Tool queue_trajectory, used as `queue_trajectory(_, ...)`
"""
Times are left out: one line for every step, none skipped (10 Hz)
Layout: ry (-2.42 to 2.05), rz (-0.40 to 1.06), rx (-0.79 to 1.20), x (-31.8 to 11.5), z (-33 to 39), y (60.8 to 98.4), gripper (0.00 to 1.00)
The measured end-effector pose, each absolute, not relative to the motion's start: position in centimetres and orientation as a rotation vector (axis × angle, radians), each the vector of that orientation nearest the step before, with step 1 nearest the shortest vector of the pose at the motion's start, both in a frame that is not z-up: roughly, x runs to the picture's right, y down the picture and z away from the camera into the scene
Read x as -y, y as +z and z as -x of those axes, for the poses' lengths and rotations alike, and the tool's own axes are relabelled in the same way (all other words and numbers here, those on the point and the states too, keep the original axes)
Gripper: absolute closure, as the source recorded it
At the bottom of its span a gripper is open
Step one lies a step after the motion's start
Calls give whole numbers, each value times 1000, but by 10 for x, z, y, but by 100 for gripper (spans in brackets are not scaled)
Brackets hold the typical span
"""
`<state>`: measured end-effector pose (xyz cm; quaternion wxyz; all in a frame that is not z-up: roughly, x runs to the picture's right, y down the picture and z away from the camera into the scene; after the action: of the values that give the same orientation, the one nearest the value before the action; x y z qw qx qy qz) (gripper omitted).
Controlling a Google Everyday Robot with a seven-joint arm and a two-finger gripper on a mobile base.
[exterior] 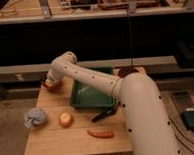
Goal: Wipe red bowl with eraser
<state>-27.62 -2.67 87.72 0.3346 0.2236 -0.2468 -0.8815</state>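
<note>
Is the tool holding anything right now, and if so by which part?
Cannot be told. The tool is at the red bowl on the table's far left corner, and its tip is hidden from this view.

End effector (51, 80) at red bowl (50, 87), green tray (88, 99) close beside

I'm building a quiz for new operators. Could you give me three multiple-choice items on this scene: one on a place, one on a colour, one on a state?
1. Where over the table is the gripper? A far-left corner; B front-right corner; C middle.
2. What colour is the tray? A blue; B green; C white.
3. How does the grey cloth lie? A folded flat; B hanging off the edge; C crumpled in a heap.
Answers: 1 A, it sits at the red bowl there; 2 B, its walls are green; 3 C, it is bunched on the tabletop.
</note>
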Motion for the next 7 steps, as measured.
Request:
queue_trajectory(-2305,-584,651,19,272,874,100)
queue_trajectory(-2303,-578,654,14,265,872,100)
queue_trajectory(-2300,-572,655,12,260,873,100)
queue_trajectory(-2296,-565,659,7,252,872,100)
queue_trajectory(-2290,-558,657,6,246,873,100)
queue_trajectory(-2285,-550,655,5,240,874,100)
queue_trajectory(-2281,-543,654,4,237,875,100)
